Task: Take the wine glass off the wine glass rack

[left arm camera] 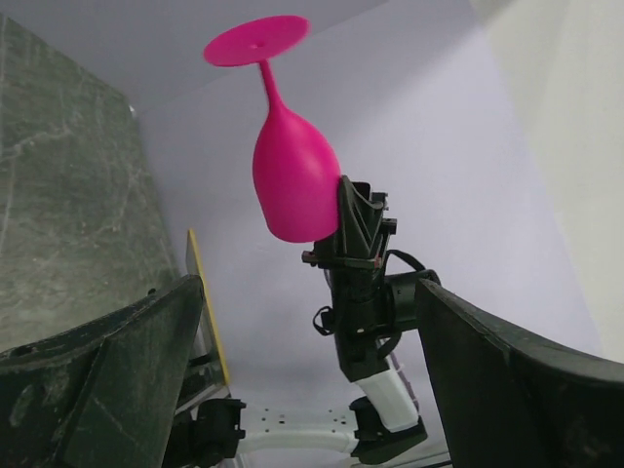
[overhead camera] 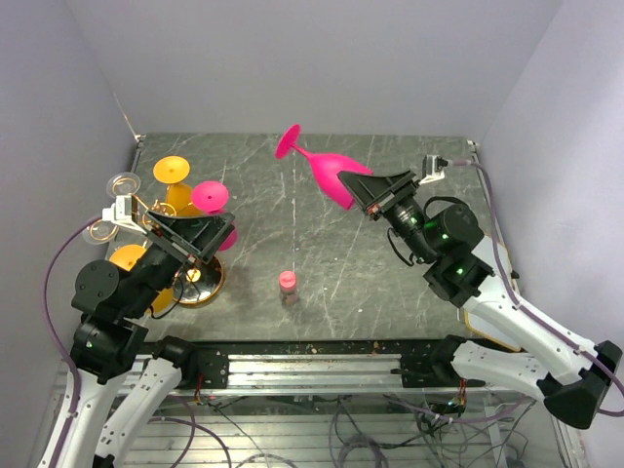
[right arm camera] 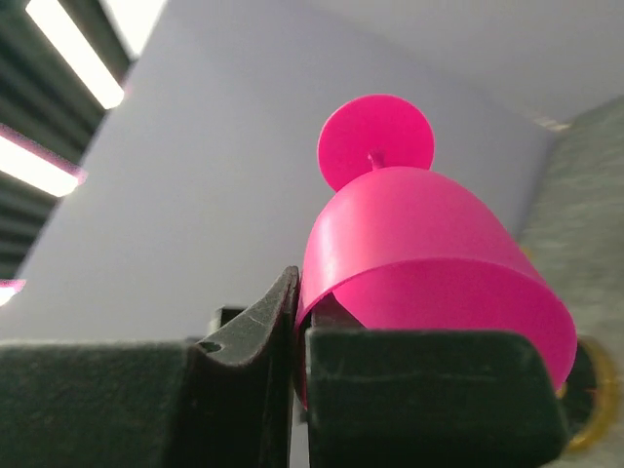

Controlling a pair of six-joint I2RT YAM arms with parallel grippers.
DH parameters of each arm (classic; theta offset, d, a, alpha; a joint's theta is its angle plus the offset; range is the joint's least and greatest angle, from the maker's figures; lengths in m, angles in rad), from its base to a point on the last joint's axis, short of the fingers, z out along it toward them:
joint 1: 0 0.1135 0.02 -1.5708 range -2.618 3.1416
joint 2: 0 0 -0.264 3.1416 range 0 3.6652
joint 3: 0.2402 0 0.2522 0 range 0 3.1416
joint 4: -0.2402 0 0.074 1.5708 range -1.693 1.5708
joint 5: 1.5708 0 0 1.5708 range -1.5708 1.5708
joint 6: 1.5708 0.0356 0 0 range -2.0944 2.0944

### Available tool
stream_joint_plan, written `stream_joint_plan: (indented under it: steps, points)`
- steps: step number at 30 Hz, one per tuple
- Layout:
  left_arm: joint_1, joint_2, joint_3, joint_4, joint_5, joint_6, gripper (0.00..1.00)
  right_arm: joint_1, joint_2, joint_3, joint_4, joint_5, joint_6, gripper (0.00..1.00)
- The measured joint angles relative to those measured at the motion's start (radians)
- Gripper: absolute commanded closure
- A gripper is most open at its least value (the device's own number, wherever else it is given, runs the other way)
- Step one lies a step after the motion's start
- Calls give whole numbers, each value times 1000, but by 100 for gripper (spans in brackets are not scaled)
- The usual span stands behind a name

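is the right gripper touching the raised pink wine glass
Touching. The right wrist view shows the right gripper clamped on the rim of the pink wine glass, with the bowl's wall pinched between its jaws.

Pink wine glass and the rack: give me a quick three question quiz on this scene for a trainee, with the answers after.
1. True or false: the right gripper is shut on the bowl of the pink wine glass.
2. Pick one. The left gripper is: A) open and empty, B) shut on the rack, C) shut on the pink wine glass.
3. In a word or two: is the pink wine glass touching the rack, or is it clear of it?

Key
1. True. The edge of the bowl is pinched between the fingers.
2. A.
3. Clear of it, held in the air on the other side of the table.
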Motion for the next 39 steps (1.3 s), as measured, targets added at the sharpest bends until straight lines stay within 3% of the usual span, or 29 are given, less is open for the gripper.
stream_joint_plan:
  steps: [10, 18, 28, 34, 39]
  points:
    - [0, 32, 88, -111, -19, 128, 0, -5, 87, 182, -433, 349, -262, 100]
    - [0, 53, 143, -164, -38, 187, 1, -14, 218, 288, -747, 475, -412, 100]
    - [0, 80, 217, -207, -43, 256, 1, -226, 434, 417, -1049, 375, -565, 100]
    - [0, 98, 266, -251, -48, 301, 1, -260, 644, 613, -1172, 296, -784, 100]
    - [0, 144, 332, -336, -69, 360, 0, -269, 720, 653, -1223, 277, -926, 100]
